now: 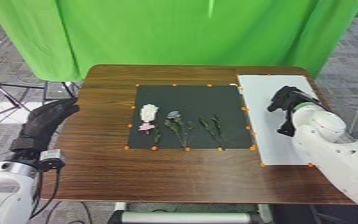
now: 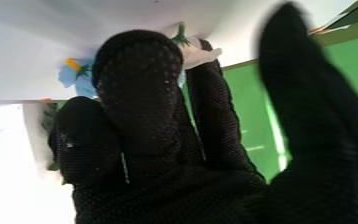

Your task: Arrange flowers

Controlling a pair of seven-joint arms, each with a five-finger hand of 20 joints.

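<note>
Head view has the right hand (image 1: 290,99) over the white sheet (image 1: 280,154), fingers closed, pale bloom (image 2: 196,54) by them, left hand (image 1: 46,119) relaxed, more flowers (image 1: 149,113) on the black mat (image 1: 218,99)

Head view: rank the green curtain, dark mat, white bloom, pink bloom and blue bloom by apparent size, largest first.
1. Green curtain
2. Dark mat
3. White bloom
Pink bloom and blue bloom: too alike to rank.

Brown table (image 1: 175,180): no words that I can read
Black mat (image 1: 215,100): no letters or numbers that I can read
White sheet (image 1: 278,154): no writing that I can read
Green curtain (image 1: 184,35): no signs that I can read
</note>
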